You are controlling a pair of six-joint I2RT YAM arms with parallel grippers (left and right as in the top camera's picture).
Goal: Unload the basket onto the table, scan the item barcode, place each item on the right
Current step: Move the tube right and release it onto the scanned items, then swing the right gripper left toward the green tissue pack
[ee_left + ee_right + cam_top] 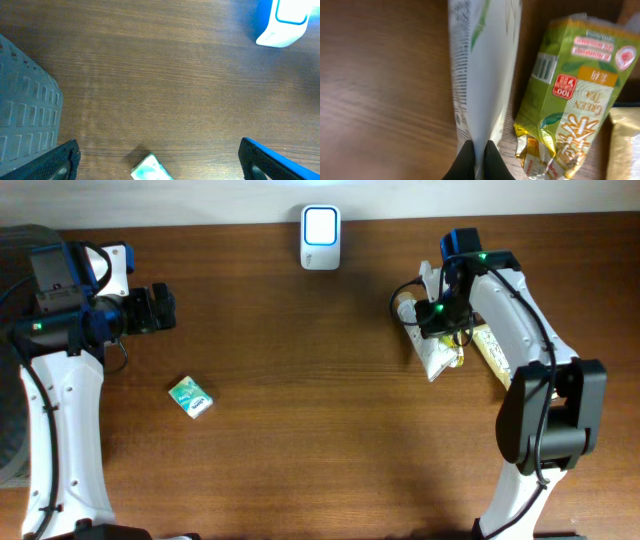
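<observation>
- While the right tool (pixel 477 152) stands narrow, its two dark fingertips (pixel 465 159) pinch the lower edge of a white pouch (pixel 485 60), which runs away from the wrist camera edge-on, with small print along its side.
- Seen from overhead, that tool (pixel 437 320) sits over the right far part of the wooden tabletop (pixel 320 430), and the white pouch (pixel 437 360) reaches out from it toward the near side.
- Just right of the pouch in the wrist view lies a green tea packet (pixel 570 100), flat on the tabletop, with a barcode and red labels on its face; whether the two touch cannot be told.
- At the right edge of that view shows part of a yellow packet (pixel 626 145), which from overhead (pixel 490 350) lies partly under the right arm.
- At the far edge, about midway across, stands the white scanner (pixel 320 238) with its window lit, well apart from the pouch.
- At the left far side, the left tool (pixel 152 308) stands wide and holds nothing.
- Between its spread fingers in the wrist view (pixel 159 146), a small green-and-white packet (pixel 150 171) shows at the bottom edge; from overhead it (pixel 190 396) lies alone on the wood, nearer than that tool.
- Beside the left arm stands a grey basket (pixel 25 115).
</observation>
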